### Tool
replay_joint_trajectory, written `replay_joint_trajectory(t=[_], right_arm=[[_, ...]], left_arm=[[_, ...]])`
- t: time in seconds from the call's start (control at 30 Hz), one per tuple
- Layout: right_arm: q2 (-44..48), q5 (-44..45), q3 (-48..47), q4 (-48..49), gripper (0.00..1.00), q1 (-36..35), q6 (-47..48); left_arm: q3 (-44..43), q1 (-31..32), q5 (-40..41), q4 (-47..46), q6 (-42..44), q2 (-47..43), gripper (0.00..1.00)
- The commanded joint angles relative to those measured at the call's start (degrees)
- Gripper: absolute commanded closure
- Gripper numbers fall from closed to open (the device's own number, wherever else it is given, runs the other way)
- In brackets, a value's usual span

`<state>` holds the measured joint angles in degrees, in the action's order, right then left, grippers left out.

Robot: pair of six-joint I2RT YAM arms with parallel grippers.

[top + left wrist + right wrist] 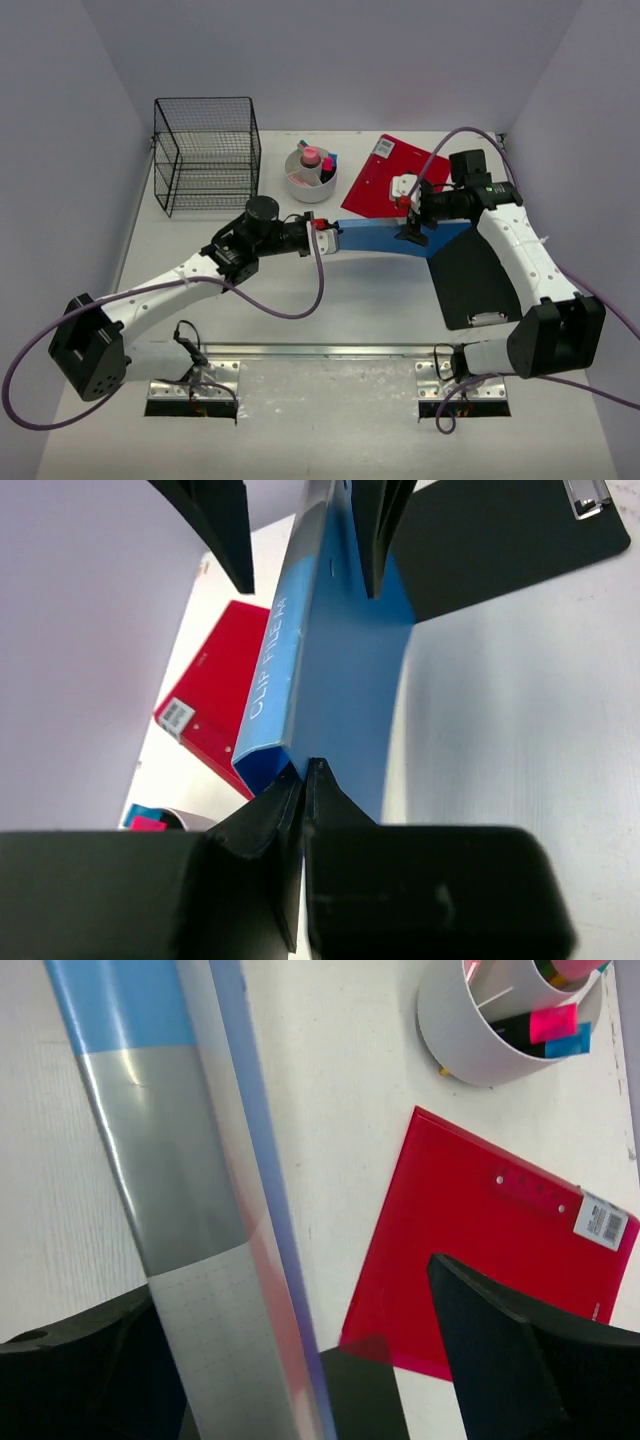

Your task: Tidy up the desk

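While left gripper (303,775) clamps one blue file (340,650), right gripper (410,222) apart around it, one red folder (480,1230), one black clipboard (475,275)

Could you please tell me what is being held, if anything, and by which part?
The left gripper pinches the blue clip file at one end, near its spine. The right gripper straddles the other end, open.

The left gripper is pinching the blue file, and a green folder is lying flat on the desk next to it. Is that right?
Not quite. It is a red folder, not a green one, lying flat on the desk; the left wrist view shows this clearly. The rest holds: the left gripper is pinching the blue clip file.
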<state>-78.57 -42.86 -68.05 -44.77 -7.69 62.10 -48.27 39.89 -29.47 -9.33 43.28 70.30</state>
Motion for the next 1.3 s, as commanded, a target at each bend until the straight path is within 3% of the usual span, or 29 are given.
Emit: replay_joint_trajectory(t=[0.0,0.1,0.17,0.2,0.43,0.57,0.67,0.87,1.13,1.27], right_arm=[[4.82,-0.65,2.80,-1.46,0.38,-1.25,2.68],[11.28,-0.56,11.35,-1.22,0.65,-2.04,5.78],[16.65,-0.99,15.33,1.52,0.95,-2.24,5.08],[16.81,-1.00,17.09,2.84,1.00,-2.24,4.20],[31.83,-2.72,27.86,7.83,1.00,-2.32,-1.30],[37.37,-3.58,30.22,7.85,1.00,-2.32,-4.20],[43.04,-2.28,35.01,10.81,1.00,-2.32,-5.21],[47.28,3.75,41.65,17.98,1.00,-2.32,-10.15],[49.12,0.88,43.25,15.56,1.00,-2.32,-2.90],[48.76,1.71,42.34,15.78,1.00,-2.32,-3.74]], left_arm=[[-0.07,0.72,3.98,-1.49,5.59,-5.77,1.00],[-0.57,0.80,5.11,1.00,2.32,-8.72,0.97],[-0.49,0.91,5.04,4.46,0.51,-11.13,0.89],[-0.32,1.07,5.13,4.57,0.45,-11.20,0.88],[1.23,1.25,2.18,15.10,-9.57,-19.33,0.51],[0.74,1.25,1.71,20.81,-17.44,-22.91,0.15],[-0.63,1.25,2.24,26.50,-26.98,-24.41,0.02],[-0.59,0.89,1.17,31.37,-51.74,-22.00,0.00],[3.43,-4.96,-6.99,26.61,-61.81,-18.96,0.04],[5.72,-13.33,-13.57,28.23,-72.07,-12.61,0.08]])
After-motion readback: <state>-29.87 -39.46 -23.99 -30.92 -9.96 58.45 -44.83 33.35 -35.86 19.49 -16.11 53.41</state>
